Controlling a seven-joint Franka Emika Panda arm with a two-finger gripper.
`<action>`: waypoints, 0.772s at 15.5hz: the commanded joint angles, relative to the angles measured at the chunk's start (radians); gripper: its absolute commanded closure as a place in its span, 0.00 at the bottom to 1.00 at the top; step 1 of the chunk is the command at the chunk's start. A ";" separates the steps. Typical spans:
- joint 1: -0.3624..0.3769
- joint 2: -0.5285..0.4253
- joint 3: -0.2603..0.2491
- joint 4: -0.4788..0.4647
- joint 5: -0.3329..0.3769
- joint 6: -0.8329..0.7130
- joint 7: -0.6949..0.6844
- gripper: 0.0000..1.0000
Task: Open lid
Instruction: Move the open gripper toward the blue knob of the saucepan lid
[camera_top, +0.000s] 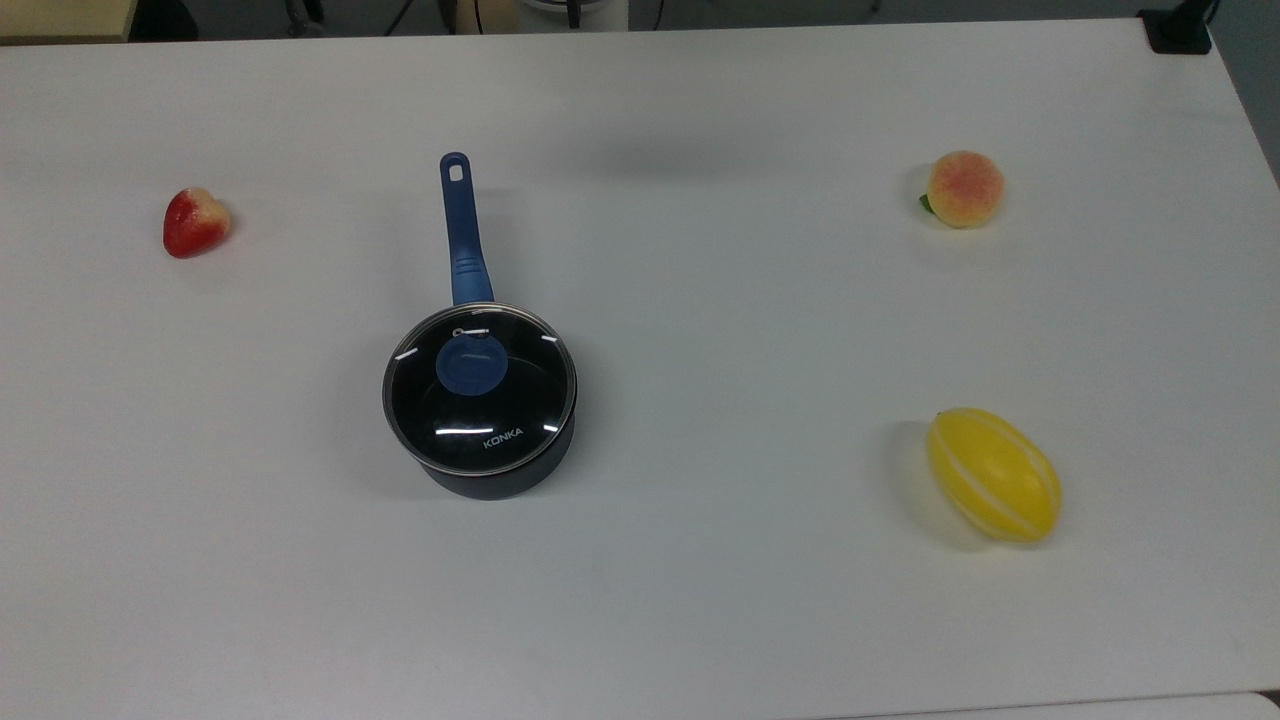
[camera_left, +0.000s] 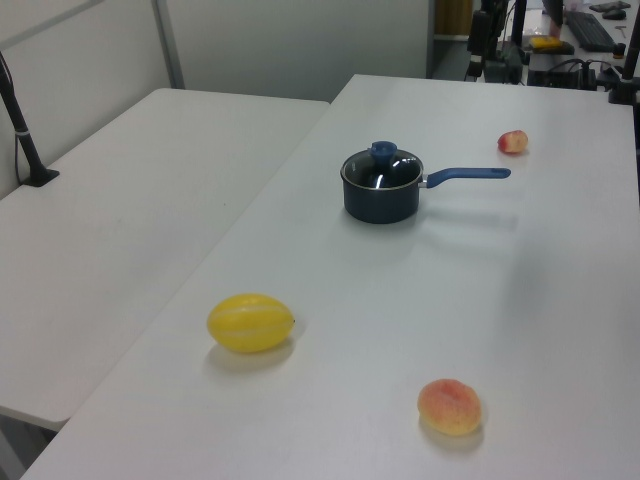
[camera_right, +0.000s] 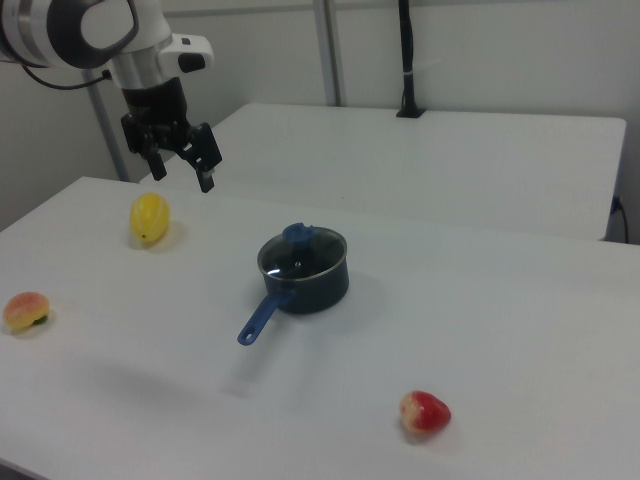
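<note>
Right view puts my gripper (camera_right: 182, 168) in the upper left of the frame, hanging high in the air with its two fingers (camera_right: 207, 160) spread wide and nothing between them, which suits a reach that I judge has not yet begun in earnest. I am well apart from the lid (camera_right: 301, 252), which sits near the frame's centre, seated flat on the black saucepan (camera_right: 312, 283); its metal rim meets the pan's edge all round, so the pan is closed and the opening is not yet done. Top view shows the lid (camera_top: 480, 388) left of centre, white KONKA lettering toward the lower edge of the frame, and the blue knob (camera_top: 471, 364) at its middle. That knob is the only raised part, so I judge it is where my fingers must close, coming down from straight above. The saucepan's long blue handle (camera_top: 462, 236) runs toward the top of the top view's frame, clear of the knob, so it should not crowd my approach. The glass looks smooth and the rim thin, so a pinch there would likely slip. Around the white table (camera_top: 700, 600) lie a strawberry (camera_top: 194, 221) at upper left, a peach (camera_top: 963, 188) at upper right and a yellow melon (camera_top: 993, 474) at lower right, all well apart from the pan.
</note>
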 joint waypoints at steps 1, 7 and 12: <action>0.010 -0.015 -0.014 -0.024 0.015 0.019 -0.017 0.00; 0.008 -0.015 -0.014 -0.024 0.015 0.019 -0.017 0.00; 0.011 -0.009 -0.014 -0.021 0.015 0.027 -0.027 0.00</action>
